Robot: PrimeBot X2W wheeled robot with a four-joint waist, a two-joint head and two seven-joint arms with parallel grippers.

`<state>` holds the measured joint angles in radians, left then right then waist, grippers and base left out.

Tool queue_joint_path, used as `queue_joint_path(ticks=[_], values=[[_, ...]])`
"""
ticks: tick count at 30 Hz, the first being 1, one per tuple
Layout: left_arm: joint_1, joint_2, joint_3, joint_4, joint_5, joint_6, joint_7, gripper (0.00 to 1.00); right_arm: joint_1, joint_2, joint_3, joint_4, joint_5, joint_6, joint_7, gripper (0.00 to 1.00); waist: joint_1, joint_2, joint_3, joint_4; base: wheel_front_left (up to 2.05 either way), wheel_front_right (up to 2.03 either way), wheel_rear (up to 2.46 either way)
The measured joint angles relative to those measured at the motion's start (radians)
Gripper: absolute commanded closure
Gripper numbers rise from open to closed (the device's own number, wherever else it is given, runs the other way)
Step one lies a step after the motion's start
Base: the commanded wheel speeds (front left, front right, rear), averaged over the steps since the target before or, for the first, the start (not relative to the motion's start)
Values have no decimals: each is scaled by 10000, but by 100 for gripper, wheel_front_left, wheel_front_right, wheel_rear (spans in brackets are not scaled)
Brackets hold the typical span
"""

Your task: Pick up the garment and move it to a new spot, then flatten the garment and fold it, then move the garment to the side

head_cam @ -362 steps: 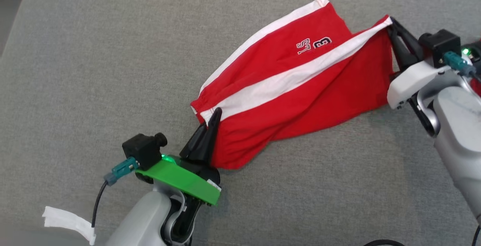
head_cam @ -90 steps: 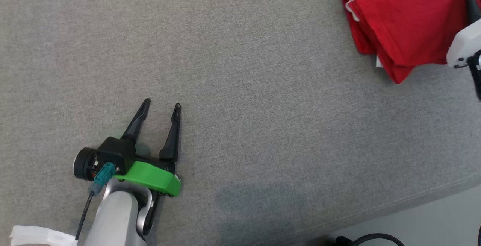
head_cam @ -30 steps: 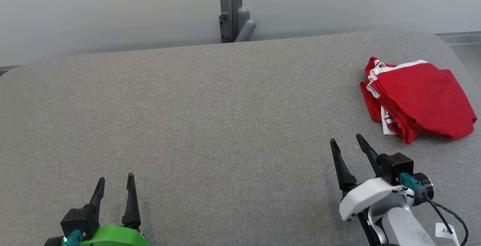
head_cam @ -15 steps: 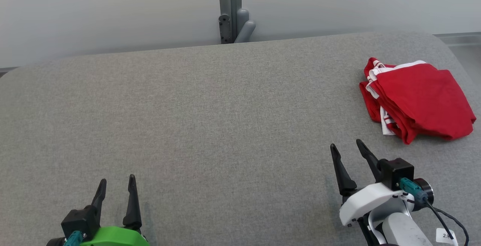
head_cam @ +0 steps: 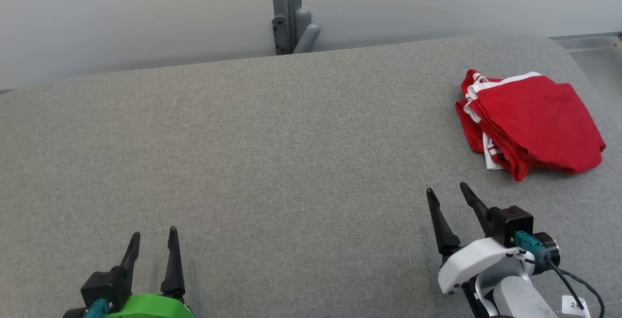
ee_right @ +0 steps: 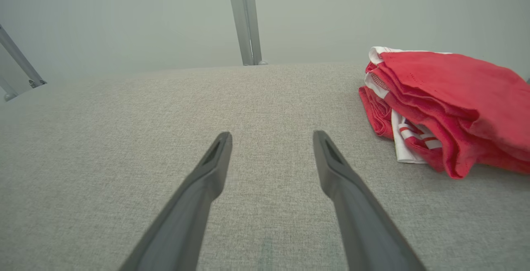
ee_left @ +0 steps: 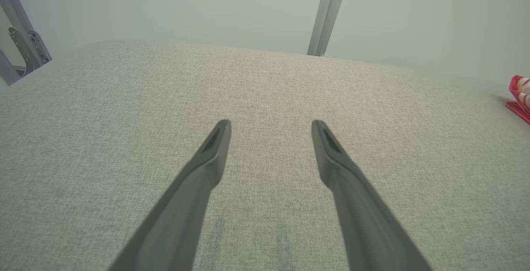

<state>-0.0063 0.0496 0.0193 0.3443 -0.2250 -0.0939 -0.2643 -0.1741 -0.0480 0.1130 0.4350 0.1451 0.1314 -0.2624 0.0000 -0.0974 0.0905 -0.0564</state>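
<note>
**Booth:** Where's the garment at this moment?

**Me:** The garment lies at the far right of the grey padded table, close to the rounded corner. It's a compact red bundle of several stacked layers, with white trim peeking out along its left edge. Neither of my hands touches it.

**Booth:** And the hands themselves?

**Me:** Both empty. My left gripper sits at the near left, fingers spread wide and pointing across bare cloth. My right gripper sits at the near right, spread just as wide. The bundle is ahead of it and off to its right, well apart from the tips.

**Booth:** So what's the score on the job?

**Me:** By my reading, nearly everything's on the board. The fold is in: I see layered edges and no loose leg flopping out. I judge that the flattening is done too. And the bundle is off at the side, with the middle of the table bare, so the last move looks made as well.

**Booth:** Anything left to play for?

**Me:** Very little, I'd say. The fold isn't crisp. The near edge bulges, and a white strip pokes out at the near-left corner. If neatness counts, one tidying press remains. Otherwise I call it finished, hands wide and parked near me.
</note>
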Motion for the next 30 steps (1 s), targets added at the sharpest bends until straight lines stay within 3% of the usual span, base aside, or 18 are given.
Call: queue_joint_path(ticks=[10,11,16,20,30], values=[[0,0,-54,96,-161,-44,0,0,0,0,117,-40,265,-2,2,0,1,0,70,-68,0,0,0],[-1,-8,-71,146,-180,-42,0,100,14,2,123,-27,263,-2,0,100,1,0,72,-69,0,0,0],[0,-65,-56,539,-458,-42,184,100,272,44,52,334,566,2,167,100,0,6,66,-59,0,0,0],[-35,-65,75,543,-1191,-42,428,100,265,42,-96,307,1348,2,376,100,0,17,44,-37,0,0,0],[-95,-65,128,291,-2938,-17,809,100,252,42,-393,115,3143,2,849,100,1,3,65,13,0,0,0]])
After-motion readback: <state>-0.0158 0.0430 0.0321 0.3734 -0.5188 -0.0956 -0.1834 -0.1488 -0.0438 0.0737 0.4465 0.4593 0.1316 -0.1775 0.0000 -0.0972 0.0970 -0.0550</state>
